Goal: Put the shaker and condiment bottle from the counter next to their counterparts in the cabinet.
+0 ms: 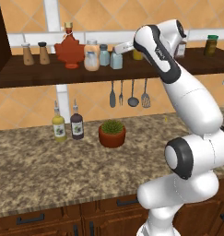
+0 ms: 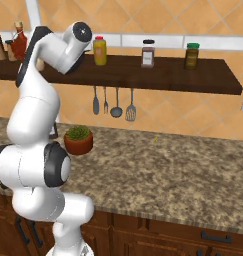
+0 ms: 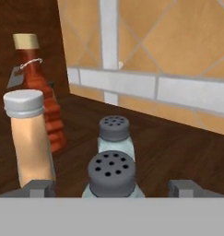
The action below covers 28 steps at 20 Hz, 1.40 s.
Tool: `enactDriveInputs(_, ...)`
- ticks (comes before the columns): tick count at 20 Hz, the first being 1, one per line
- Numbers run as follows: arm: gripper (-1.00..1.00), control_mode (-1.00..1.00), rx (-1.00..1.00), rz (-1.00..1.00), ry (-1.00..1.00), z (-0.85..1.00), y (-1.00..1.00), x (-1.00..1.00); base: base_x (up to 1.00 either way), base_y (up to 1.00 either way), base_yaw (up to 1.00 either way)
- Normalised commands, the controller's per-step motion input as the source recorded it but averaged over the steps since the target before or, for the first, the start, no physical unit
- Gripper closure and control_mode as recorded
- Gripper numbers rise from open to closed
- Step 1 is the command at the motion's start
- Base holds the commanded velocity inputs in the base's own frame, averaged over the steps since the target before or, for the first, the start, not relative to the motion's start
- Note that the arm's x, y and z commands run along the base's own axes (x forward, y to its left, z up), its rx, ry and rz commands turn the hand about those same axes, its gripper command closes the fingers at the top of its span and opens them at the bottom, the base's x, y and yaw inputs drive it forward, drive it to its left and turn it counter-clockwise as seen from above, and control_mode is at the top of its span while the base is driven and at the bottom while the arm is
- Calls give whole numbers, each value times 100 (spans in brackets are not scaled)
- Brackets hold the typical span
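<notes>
On the cabinet shelf (image 1: 49, 73), the pale blue-grey shaker (image 3: 111, 173) stands upright between the fingertips of my gripper (image 3: 111, 189). The jaws are open, with a gap on each side of it. In the left base view my gripper (image 1: 117, 51) hovers at this shaker (image 1: 116, 60). Its lookalike counterpart (image 3: 114, 133) stands just behind it, seen again in the left base view (image 1: 104, 55). The peach condiment bottle (image 3: 30, 138) with a pale cap stands to the left (image 1: 91, 56), beside the red maple-leaf bottle (image 3: 37, 83) (image 1: 69, 48).
Two brown shakers (image 1: 28, 54) stand at the shelf's left end. A yellow bottle (image 2: 99, 50) and jars (image 2: 148, 54) (image 2: 192, 56) stand further right. Utensils (image 1: 129, 94) hang under the shelf. On the counter are two thin-necked bottles (image 1: 58, 124) and a potted plant (image 1: 112, 133).
</notes>
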Motion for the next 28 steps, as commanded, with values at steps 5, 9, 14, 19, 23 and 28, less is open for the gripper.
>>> enactDriveInputs(5,-100,-100,0,0,0,57,-16,-85,0,0,0)
enactDriveInputs(9,-100,-100,0,4,-1,38,-49,-100,0,0,0)
enactDriveInputs(14,-100,-100,0,9,-13,0,-88,-100,0,0,0)
enactDriveInputs(19,-100,-100,1,12,-21,-3,-100,-100,0,0,0)
enactDriveInputs(23,-100,-100,0,7,-15,2,-100,-100,0,0,0)
enactDriveInputs(28,-100,-100,0,4,-17,6,-100,-100,0,0,0)
